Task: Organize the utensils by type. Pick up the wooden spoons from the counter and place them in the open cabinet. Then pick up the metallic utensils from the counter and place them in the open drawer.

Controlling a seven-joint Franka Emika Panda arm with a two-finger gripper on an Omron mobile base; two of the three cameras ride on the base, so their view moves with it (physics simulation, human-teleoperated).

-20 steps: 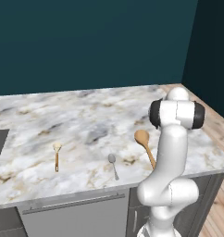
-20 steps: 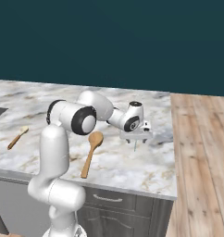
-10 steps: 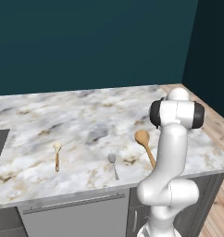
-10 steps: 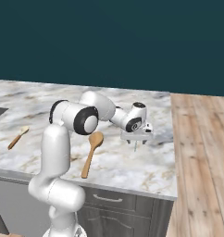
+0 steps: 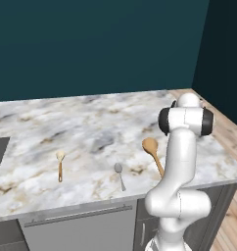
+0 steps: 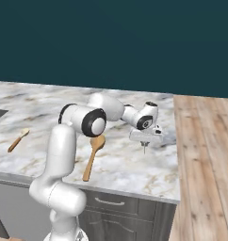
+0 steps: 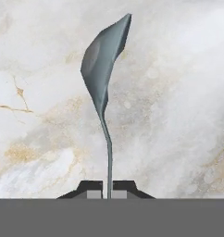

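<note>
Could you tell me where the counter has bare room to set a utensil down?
Free: the wide back strip of the counter behind the spoons, and the patch between the small wooden spoon and the metal spoon. Crowded: the right end, with the big wooden spoon, the arm and the gripper shut on a grey utensil.

Nothing here can be read: no words, labels, brand marks, numbers or signs show on anything in any of the views.
</note>
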